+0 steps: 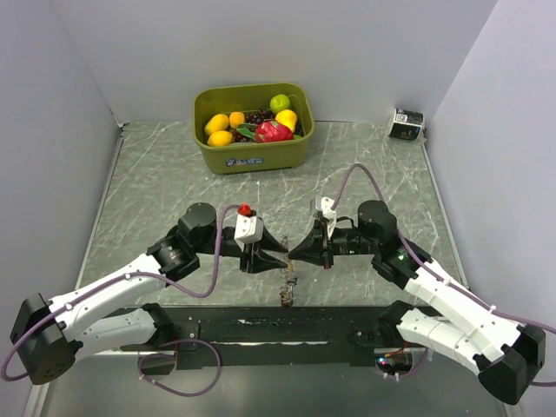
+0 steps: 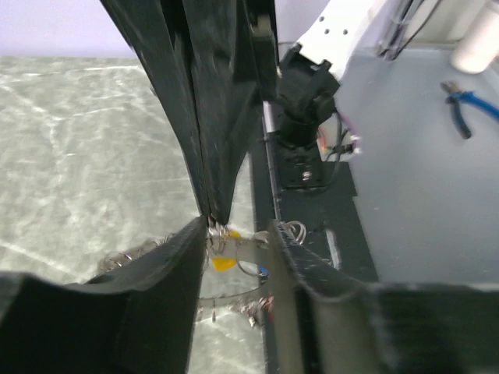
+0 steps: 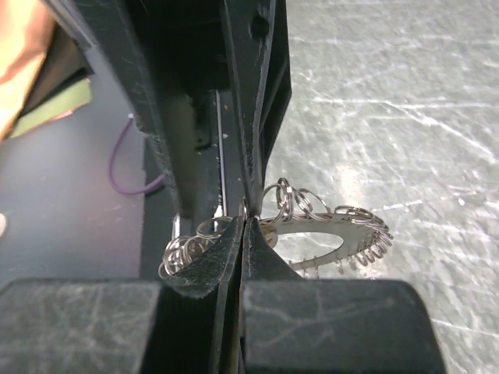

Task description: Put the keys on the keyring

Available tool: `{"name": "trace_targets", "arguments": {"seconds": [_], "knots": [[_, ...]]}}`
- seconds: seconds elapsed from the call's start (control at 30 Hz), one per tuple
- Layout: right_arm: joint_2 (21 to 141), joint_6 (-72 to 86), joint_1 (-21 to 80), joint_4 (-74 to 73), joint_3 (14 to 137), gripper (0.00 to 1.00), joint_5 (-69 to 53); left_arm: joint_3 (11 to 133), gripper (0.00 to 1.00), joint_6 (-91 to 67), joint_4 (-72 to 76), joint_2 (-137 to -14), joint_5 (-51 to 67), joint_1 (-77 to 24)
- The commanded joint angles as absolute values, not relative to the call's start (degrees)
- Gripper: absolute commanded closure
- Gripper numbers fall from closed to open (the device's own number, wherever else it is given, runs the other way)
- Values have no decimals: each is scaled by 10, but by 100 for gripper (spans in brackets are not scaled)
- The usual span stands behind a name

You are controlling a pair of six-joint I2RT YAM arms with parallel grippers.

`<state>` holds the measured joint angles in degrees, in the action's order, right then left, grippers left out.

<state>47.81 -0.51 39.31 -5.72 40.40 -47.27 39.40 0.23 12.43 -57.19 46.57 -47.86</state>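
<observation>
While at the keyring (image 3: pixel 312 231), left claw (image 2: pixel 238 234), right claw (image 3: pixel 244 224); fruit bin (image 1: pixel 252 156) behind

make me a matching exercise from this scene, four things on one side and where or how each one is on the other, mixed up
Things:
1 green basket
2 small black box
3 left gripper
4 right gripper

Place or state:
a pinched shut on the keyring
b far right corner of the table
c jaws apart
d far middle of the table, holding fruit

Pairs: 1-d, 2-b, 3-c, 4-a
</observation>
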Motion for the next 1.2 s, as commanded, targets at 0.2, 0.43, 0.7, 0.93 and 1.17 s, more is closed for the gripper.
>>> {"name": "trace_targets", "arguments": {"seconds": [0.2,0.43,0.7,0.93,1.17], "knots": [[505,-38,406,-103,453,100,-449,542,41,149,-165,-587,358,-482],[531,-58,421,-139,485,100,-422,616,41,214,-295,-638,343,-482],[566,-69,439,-155,495,100,-415,646,45,248,-329,-657,352,-482],[564,-69,441,-149,490,100,-410,642,53,250,-296,-635,381,-482],[555,-69,442,-134,479,100,-413,639,67,251,-280,-649,427,-482]]}}
